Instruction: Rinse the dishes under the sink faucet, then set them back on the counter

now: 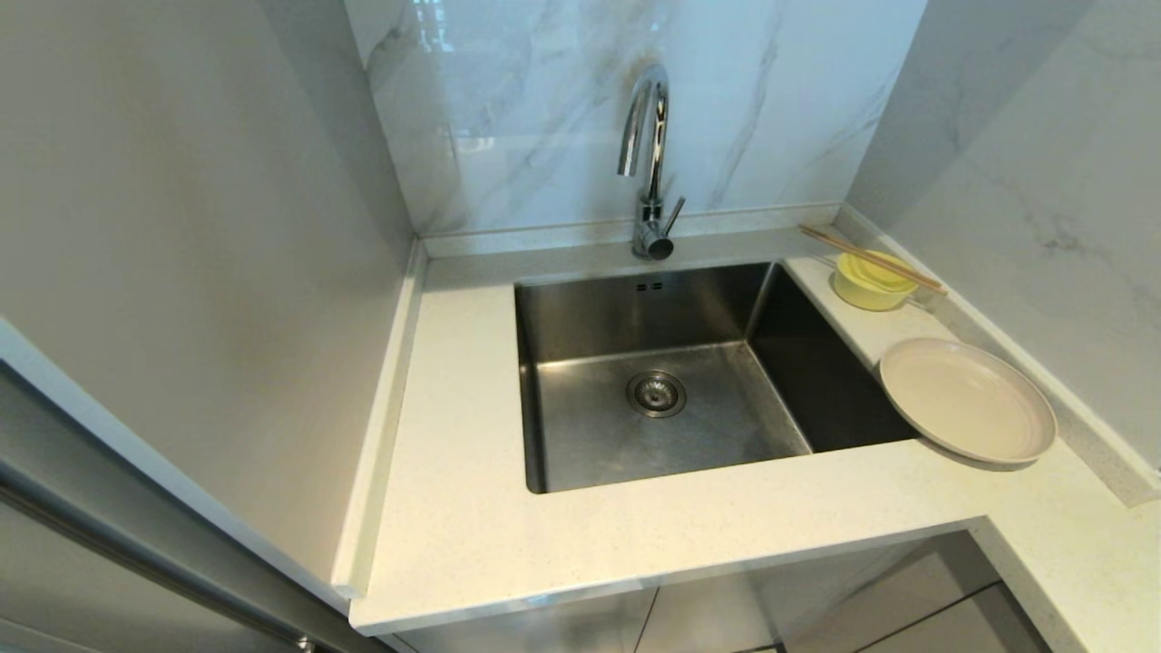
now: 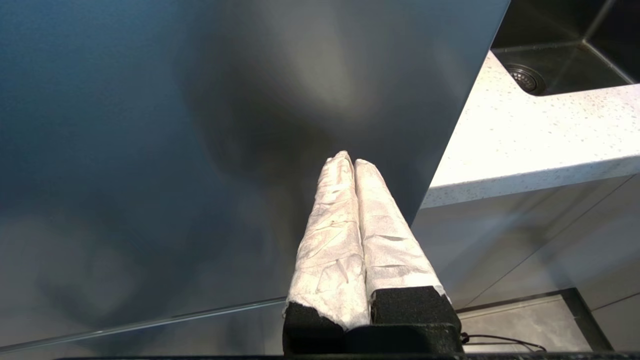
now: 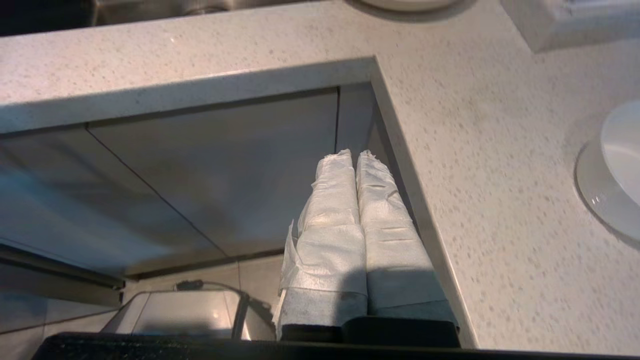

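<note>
While both arms hang low in front of the cabinets, the left gripper [image 2: 350, 161] and right gripper [image 3: 352, 154] each have their 2 wrapped fingers pressed together, holding nothing. On the counter [image 1: 472, 508], right of the sink [image 1: 667, 381], sit the plate [image 1: 968, 399] and bowl [image 1: 871, 283], chopsticks [image 1: 871, 258] across the bowl's rim. No water leaves the faucet [image 1: 649, 154].

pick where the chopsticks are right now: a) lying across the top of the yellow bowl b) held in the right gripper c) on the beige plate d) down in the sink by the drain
a: the chopsticks lie across the rim of the pale-yellow bowl, which stands on the counter right of the sink, behind the beige plate.
</note>
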